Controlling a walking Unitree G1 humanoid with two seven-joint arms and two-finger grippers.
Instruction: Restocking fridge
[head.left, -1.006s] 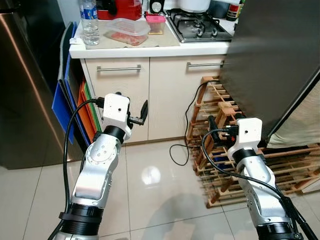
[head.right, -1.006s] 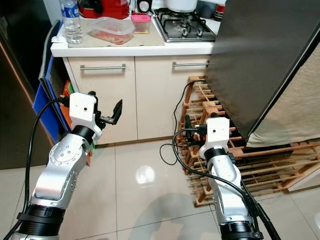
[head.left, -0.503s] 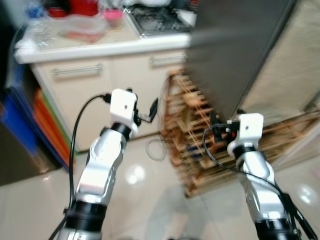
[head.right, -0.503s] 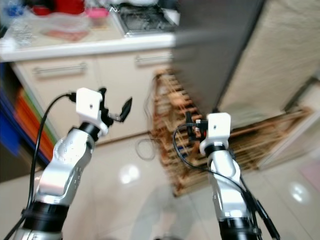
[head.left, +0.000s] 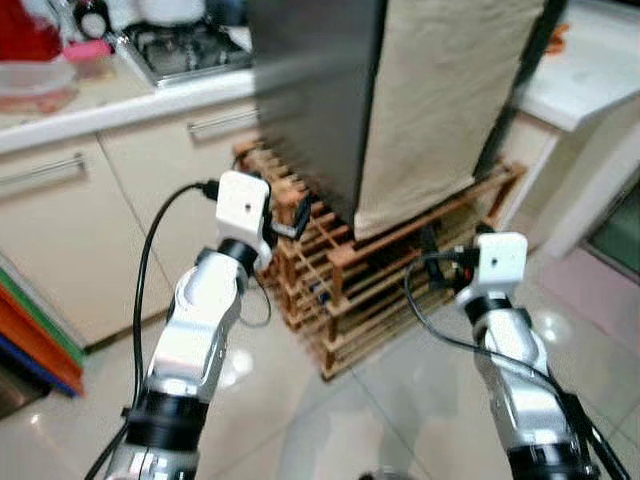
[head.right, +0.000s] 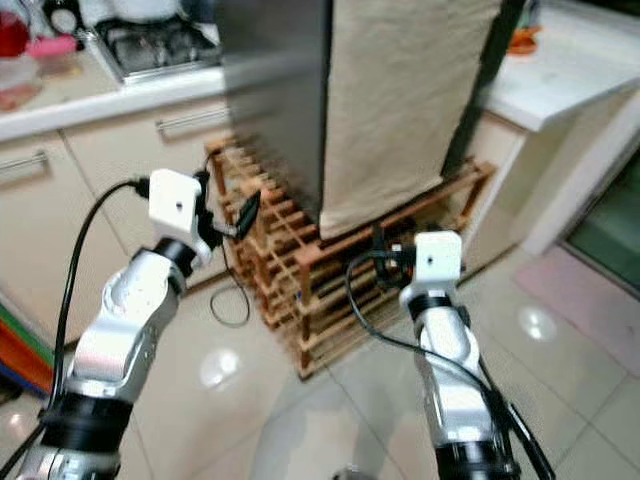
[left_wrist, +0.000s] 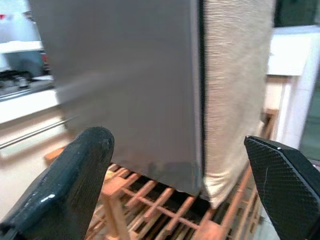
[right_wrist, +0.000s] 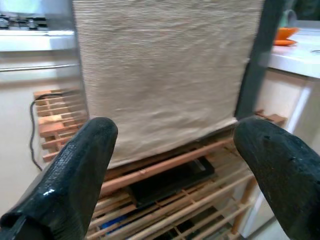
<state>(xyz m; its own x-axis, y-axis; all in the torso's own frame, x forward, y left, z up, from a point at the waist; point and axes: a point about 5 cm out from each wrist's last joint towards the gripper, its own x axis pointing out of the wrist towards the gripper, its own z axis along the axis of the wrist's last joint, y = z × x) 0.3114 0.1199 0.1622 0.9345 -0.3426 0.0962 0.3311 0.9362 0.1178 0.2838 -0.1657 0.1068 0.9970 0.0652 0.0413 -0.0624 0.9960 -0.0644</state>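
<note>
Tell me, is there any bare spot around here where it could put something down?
The white counter right of the cloth-draped fridge looks mostly bare, apart from something orange at its far end. The floor between the arms is open. The stove-side counter is crowded, and the wooden rack is slatted.

A tall grey fridge (head.left: 315, 95) stands on a wooden slatted rack (head.left: 365, 275), its right face draped with a beige woven cloth (head.left: 450, 100). To the far left, a white counter carries a gas hob (head.left: 185, 50) above cream cabinet doors (head.left: 60, 230) with bar handles. The left gripper (head.left: 292, 217) is raised near the rack's left end, fingers apart. The right gripper (head.left: 430, 245) hovers before the rack's front. The floor (head.left: 400, 400) is glossy pale tile.
</note>
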